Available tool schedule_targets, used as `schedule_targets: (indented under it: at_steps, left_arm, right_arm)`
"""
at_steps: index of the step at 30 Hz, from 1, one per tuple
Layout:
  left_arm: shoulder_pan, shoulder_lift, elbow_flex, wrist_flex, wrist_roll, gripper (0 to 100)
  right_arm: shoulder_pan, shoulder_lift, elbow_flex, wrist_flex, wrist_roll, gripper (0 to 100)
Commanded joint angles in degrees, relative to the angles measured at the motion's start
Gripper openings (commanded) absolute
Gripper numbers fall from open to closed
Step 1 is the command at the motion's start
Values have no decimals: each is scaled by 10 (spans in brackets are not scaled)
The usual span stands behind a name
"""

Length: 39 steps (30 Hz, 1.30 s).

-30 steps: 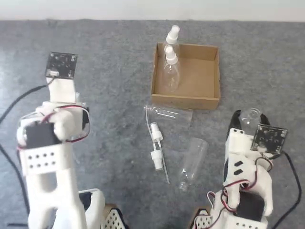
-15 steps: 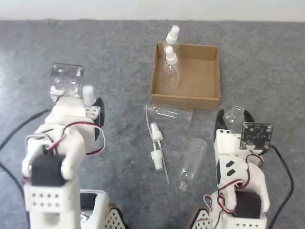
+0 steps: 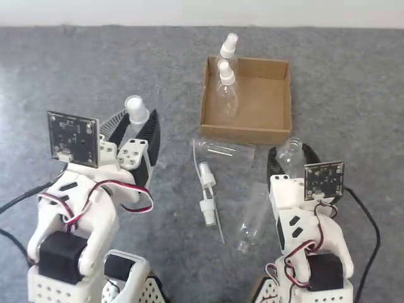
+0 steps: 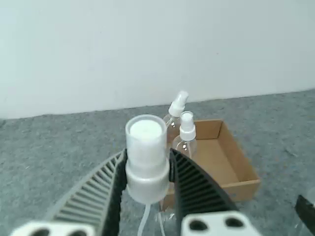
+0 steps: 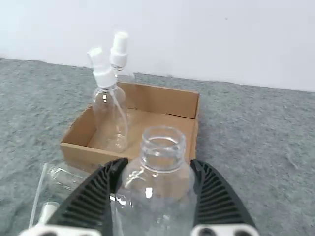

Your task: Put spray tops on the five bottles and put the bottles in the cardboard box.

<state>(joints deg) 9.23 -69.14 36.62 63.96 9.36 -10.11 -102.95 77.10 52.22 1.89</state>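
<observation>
My left gripper point(image 3: 137, 128) point(image 4: 146, 169) is shut on a white spray top point(image 3: 135, 108) point(image 4: 146, 150), held upright above the grey table, left of the cardboard box point(image 3: 276, 131) point(image 4: 239, 169) point(image 5: 172, 104). My right gripper point(image 3: 290, 154) point(image 5: 157, 184) is shut on an uncapped clear bottle point(image 3: 290, 151) point(image 5: 158, 167), held upright in front of the box. Two capped bottles point(image 3: 225, 88) point(image 4: 183, 130) point(image 5: 107, 105) stand in the box's left side. Two more clear bottles point(image 3: 224, 151) point(image 3: 254, 213) lie on the table between the arms, beside two loose spray tops point(image 3: 207, 189).
The box's right half is bare cardboard floor point(image 3: 265, 104). Grey carpet-like table surface point(image 3: 158, 69) stretches free around the box. A pale wall point(image 4: 147, 44) runs along the far edge.
My left arm has swung toward the centre, bringing the spray top up and rightward. My right arm has shifted left with the bottle, closer to the box.
</observation>
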Motion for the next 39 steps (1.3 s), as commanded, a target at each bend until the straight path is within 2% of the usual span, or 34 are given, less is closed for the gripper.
schedule_targets:
  at_steps: [1,9,14,19,23,27,39]
  left_arm:
    - [20,-8,-5,-51,10,13]
    - [31,-9,8,-69,45,13]
    - [31,-9,-13,-89,43,13]
    - [31,-9,-48,-89,46,13]
    - [34,-9,-67,-91,47,13]
    - [38,-9,-81,-91,45,13]
    - [171,-9,-88,-87,-44,13]
  right_arm:
    - [-38,-7,-8,3,5,55]
    - [-137,-7,-3,-21,6,55]
    - [-199,-7,41,-142,8,52]
    - [-242,-7,101,-244,69,52]
    - [-276,-7,132,-284,102,52]
    - [-283,-7,157,-287,82,52]
    - [-279,-7,172,-281,79,51]
